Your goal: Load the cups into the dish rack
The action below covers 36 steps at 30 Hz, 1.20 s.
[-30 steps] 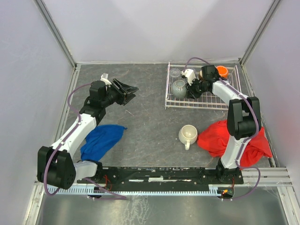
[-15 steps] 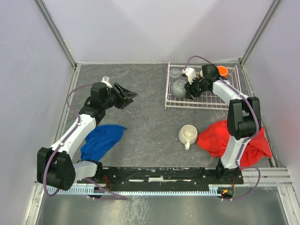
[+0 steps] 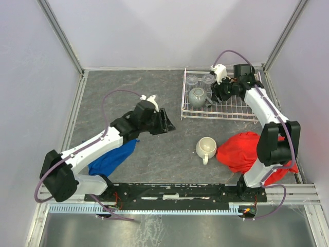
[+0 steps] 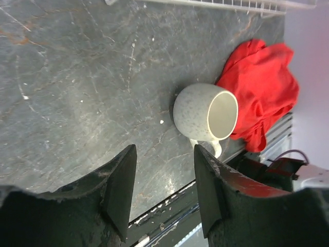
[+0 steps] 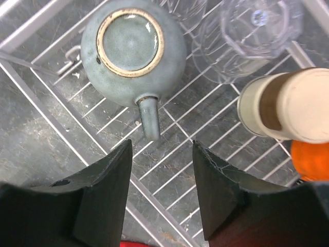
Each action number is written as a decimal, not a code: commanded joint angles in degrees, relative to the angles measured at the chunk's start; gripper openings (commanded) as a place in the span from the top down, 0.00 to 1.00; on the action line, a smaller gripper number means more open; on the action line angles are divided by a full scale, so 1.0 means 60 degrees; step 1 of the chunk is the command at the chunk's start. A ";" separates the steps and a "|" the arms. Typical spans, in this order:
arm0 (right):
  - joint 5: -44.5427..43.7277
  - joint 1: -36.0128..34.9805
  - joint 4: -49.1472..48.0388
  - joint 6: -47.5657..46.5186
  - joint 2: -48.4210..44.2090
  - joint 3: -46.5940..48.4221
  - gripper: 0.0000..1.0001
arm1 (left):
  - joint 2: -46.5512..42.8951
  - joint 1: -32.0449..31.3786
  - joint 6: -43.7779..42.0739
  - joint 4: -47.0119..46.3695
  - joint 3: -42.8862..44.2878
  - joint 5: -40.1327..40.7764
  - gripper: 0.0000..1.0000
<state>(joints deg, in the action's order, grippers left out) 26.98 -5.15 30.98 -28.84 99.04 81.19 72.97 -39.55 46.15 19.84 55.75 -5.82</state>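
Observation:
The white wire dish rack (image 3: 241,109) stands at the back right. In it, the right wrist view shows a grey-green mug (image 5: 132,43) upside down, two clear glass tumblers (image 5: 252,36), a tan cup (image 5: 288,105) and an edge of the orange mug (image 5: 311,159). My right gripper (image 5: 162,175) is open and empty well above the rack floor, beside the grey-green mug's handle. A cream-white mug (image 3: 206,147) stands on the table in front of the rack. My left gripper (image 3: 167,123) is open and empty, left of that mug (image 4: 203,113) and apart from it.
A red cloth (image 3: 247,152) lies right against the cream-white mug's right side. A blue cloth (image 3: 110,154) lies under my left arm. Pale walls close in the table on three sides.
My left arm has swung right and forward, from the back left toward the cream-white mug. My right gripper has drawn back and up a little from the grey-green mug.

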 commanded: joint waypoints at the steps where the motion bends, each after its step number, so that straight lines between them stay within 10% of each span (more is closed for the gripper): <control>1: -0.0175 0.0148 -0.0055 0.0935 -0.1138 0.0098 0.41 | 0.0737 -0.1174 -0.0502 0.0187 0.0891 0.1330 0.46; 18: -0.1686 0.0144 0.1528 0.4668 -0.3725 0.0744 0.20 | 0.3905 -0.3354 -0.0814 0.0871 0.3707 0.2390 0.48; 36: -0.2661 0.0136 0.1652 0.4762 -0.4711 0.0388 0.18 | 0.7110 -0.4347 -0.0401 0.4026 0.7234 0.3718 0.57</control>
<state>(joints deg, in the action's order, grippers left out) 11.88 -4.38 42.11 -0.71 72.55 83.05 114.41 -65.10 43.48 39.40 95.72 13.17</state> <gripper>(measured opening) 0.814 0.436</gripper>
